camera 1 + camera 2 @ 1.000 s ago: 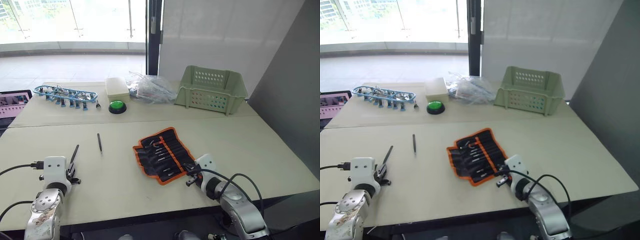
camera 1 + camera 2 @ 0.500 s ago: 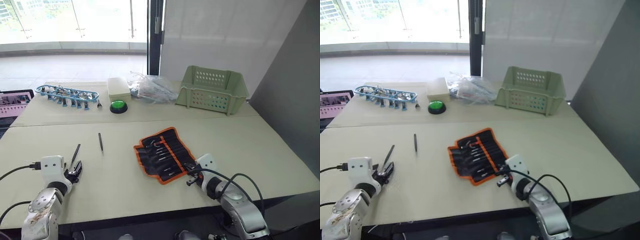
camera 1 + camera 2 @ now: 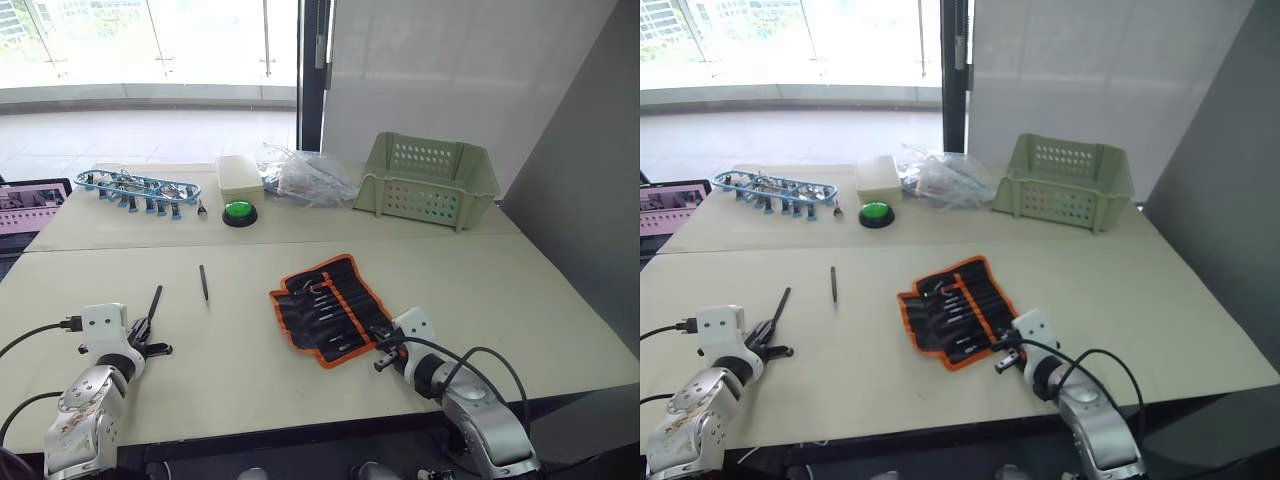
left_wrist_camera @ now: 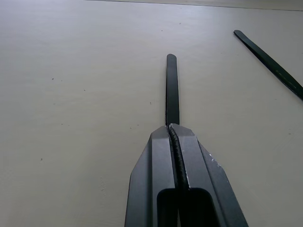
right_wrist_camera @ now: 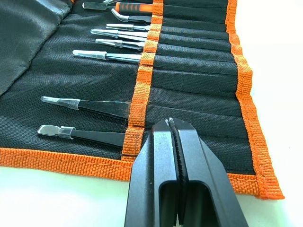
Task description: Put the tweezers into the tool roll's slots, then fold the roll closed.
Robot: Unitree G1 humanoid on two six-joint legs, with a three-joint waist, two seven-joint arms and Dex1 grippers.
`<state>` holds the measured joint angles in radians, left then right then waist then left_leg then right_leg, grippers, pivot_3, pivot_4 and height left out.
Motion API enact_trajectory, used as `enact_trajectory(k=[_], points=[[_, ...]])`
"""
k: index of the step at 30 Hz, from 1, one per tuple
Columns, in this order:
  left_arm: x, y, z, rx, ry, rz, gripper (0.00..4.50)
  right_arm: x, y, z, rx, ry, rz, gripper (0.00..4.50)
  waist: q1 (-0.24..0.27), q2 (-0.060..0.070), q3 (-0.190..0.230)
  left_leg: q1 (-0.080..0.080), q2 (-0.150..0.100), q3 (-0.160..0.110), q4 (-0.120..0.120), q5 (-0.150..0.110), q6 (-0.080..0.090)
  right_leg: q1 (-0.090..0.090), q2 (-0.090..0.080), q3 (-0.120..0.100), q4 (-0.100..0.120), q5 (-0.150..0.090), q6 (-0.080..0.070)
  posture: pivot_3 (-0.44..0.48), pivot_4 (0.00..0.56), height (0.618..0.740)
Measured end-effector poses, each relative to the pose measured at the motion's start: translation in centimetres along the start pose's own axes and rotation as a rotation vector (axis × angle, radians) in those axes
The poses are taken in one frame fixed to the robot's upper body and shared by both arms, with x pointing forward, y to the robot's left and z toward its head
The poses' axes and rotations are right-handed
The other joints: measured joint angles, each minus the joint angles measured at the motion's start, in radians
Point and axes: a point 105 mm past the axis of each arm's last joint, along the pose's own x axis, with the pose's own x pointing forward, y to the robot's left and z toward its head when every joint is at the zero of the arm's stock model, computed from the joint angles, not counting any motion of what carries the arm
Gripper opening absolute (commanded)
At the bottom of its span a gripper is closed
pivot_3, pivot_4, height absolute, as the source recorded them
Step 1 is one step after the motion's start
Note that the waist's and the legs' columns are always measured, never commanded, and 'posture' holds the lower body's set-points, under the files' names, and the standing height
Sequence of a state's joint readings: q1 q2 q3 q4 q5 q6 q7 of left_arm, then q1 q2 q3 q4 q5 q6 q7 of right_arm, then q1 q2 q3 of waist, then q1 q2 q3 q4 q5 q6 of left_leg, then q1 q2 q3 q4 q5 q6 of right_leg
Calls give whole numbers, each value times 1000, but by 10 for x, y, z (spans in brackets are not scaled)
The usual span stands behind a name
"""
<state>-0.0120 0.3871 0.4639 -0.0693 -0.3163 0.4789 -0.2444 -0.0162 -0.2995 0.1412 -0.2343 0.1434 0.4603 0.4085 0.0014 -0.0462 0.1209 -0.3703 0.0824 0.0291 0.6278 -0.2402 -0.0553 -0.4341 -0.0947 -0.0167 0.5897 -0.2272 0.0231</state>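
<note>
Left gripper (image 4: 173, 130): fingers pressed together on a black tweezer (image 4: 172, 90), clamped at one end. The free end extends away from the gripper toward 12 o'clock over the table (image 3: 240, 350). In the left eye view the gripper is located at the near-left table area, about 8 o'clock from the table centre.

Held tweezer: whether it rests on the table or is raised just above it cannot be determined.

Second tweezer (image 3: 204, 284): laid flat on the table, apart from the held one, at roughly 1 o'clock from the left gripper and 9 o'clock from the tool roll (image 3: 330, 308).

Right gripper (image 5: 173, 124): fingers closed together, nothing clamped between them. The tips are positioned at the near orange-edged border of the tool roll; contact with the fabric cannot be confirmed.

Tool roll: spread open and flat on the table, slightly right of centre, at 11 o'clock from the right gripper. Several tweezers (image 5: 97, 107) are seated in the slot pockets, their tips exposed beyond the orange centre band.

Green basket (image 3: 425, 180): placed at the far right of the table, about 1 o'clock from the tool roll.

Blue rack (image 3: 138, 187): placed at far left, about 11 o'clock.

Green button (image 3: 239, 213): located between the rack and the basket, beside a cream box (image 3: 239, 176) and a clear plastic bag (image 3: 305, 178).
</note>
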Motion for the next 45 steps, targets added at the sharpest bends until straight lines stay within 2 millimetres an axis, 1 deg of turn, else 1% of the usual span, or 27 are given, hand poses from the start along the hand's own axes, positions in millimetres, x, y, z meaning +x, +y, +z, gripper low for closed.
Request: enact_trajectory(k=[6, 9, 11, 14, 16, 17, 19, 22, 24, 27, 30, 31, 34, 36, 37, 39, 41, 43, 45], points=[[-3, 3, 3, 19, -23, 4, 26, 0, 1, 0, -1, -1, 2, 0, -1, 0, 0, 0, 0, 0, 0, 0, 0, 0, 0, 0, -2, 0, 0, 0, 150, 721], [-5, 0, 8, 27, -44, -16, 26, 0, 1, 1, -3, -3, 4, 0, -3, -2, 1, -2, 1, 0, 0, 0, 0, -2, 0, -1, -3, 0, 0, 0, 150, 721], [-7, -4, 19, 52, -82, -48, 26, 1, 1, 2, -4, -5, 5, 0, -4, -4, 2, -3, 2, 0, 0, 0, 0, -3, 0, -1, -3, 0, 0, 0, 150, 721], [-13, -16, 43, 99, -160, -138, 26, 1, 2, 3, -5, -7, 8, 0, -6, -4, 2, -3, 2, 1, 0, 0, 0, -3, 0, -1, -3, 0, 0, 0, 150, 721], [-16, -30, 58, 122, -204, -218, 26, 1, 2, 3, -5, -8, 10, 0, -7, -4, 2, -3, 2, 1, 0, 0, 0, -3, 0, -1, -3, 0, 0, 0, 150, 721], [-18, -36, 61, 131, -215, -255, 26, 2, 2, 3, -4, -9, 10, 0, -8, -4, 2, -3, 2, 1, 0, 0, 0, -3, 0, -1, -3, 0, 0, 0, 150, 721], [-19, -47, 64, 148, -221, -310, 26, 2, 3, 3, -3, -11, 12, 0, -12, -4, 2, -3, 2, 1, 0, 0, 0, -3, 0, 0, -3, 0, 0, 0, 150, 721], [-16, -57, 68, 135, -218, -345, 26, 2, 4, 4, 0, -12, 13, 0, -14, -5, 2, -3, 2, 1, 0, 0, 0, -3, 1, 0, -3, 0, 0, 0, 150, 721], [-14, -57, 72, 130, -227, -334, 26, 3, 5, 4, 4, -15, 13, 0, -15, -5, 2, -3, 2, 1, 0, 0, 0, -3, 2, 0, -3, 0, 0, 0, 150, 721], [-13, -47, 62, 89, -206, -270, 26, 3, 6, 4, 5, -17, 17, 0, -18, -5, 2, -2, 2, 2, 0, 0, 0, -3, 2, 1, -2, 0, 0, 0, 150, 721], [-20, -34, 42, 41, -151, -189, 800, 2, 6, 4, 5, -18, 16, 0, -18, -5, 3, -2, 2, 2, -1, 0, 0, -3, 2, 1, -1, 0, 0, 0, 150, 721], [-24, -31, 36, 27, -135, -166, 1164, 2, 6, 4, 5, -17, 15, 0, -16, -6, 3, -2, 2, 2, 0, 0, 0, -4, 2, 1, -1, 0, 0, 0, 150, 721], [-41, -23, 25, 15, -113, -98, 2183, 2, 4, 4, 4, -17, 12, 0, -15, -8, 4, -2, 2, 1, 0, 0, 0, -4, 1, 1, -1, 0, 0, 0, 150, 721], [-56, -15, 19, 0, -106, -42, 2781, 2, 4, 4, 2, -16, 12, 0, -15, -8, 4, -2, 2, 1, 0, 0, -1, -4, 1, 1, -2, 0, 0, 0, 150, 721], [-64, -11, 17, -9, -100, -19, 3168, 2, 4, 4, 2, -16, 12, 0, -15, -8, 4, -2, 2, 1, 0, 0, -1, -4, 0, 1, -2, 0, 0, 0, 150, 721], [-81, -3, 6, -23, -60, 28, 3849, 1, 3, 3, 0, -13, 11, 0, -15, -8, 4, -3, 2, 1, 0, -1, -1, -4, 0, 2, -4, 0, 0, 0, 150, 721], [-89, 2, -1, -30, -30, 59, 4475, 0, 1, 3, -6, -9, 7, 0, -13, -8, 4, -4, 2, -1, 0, -1, -1, -4, 0, 1, -8, 0, 0, 0, 150, 721], [-92, 3, -5, -29, -4, 71, 4475, 0, 1, 3, -8, -9, 5, 0, -11, -7, 4, -10, 2, -3, 0, -1, -1, -6, 1, -2, -14, 0, 0, 0, 150, 721], [-91, 2, -8, -33, 12, 74, 4475, 0, 0, 3, -8, -9, 2, 0, -11, -7, 4, -14, 2, -3, 0, -1, -1, -7, 1, -3, -18, 0, 0, 0, 150, 721]])
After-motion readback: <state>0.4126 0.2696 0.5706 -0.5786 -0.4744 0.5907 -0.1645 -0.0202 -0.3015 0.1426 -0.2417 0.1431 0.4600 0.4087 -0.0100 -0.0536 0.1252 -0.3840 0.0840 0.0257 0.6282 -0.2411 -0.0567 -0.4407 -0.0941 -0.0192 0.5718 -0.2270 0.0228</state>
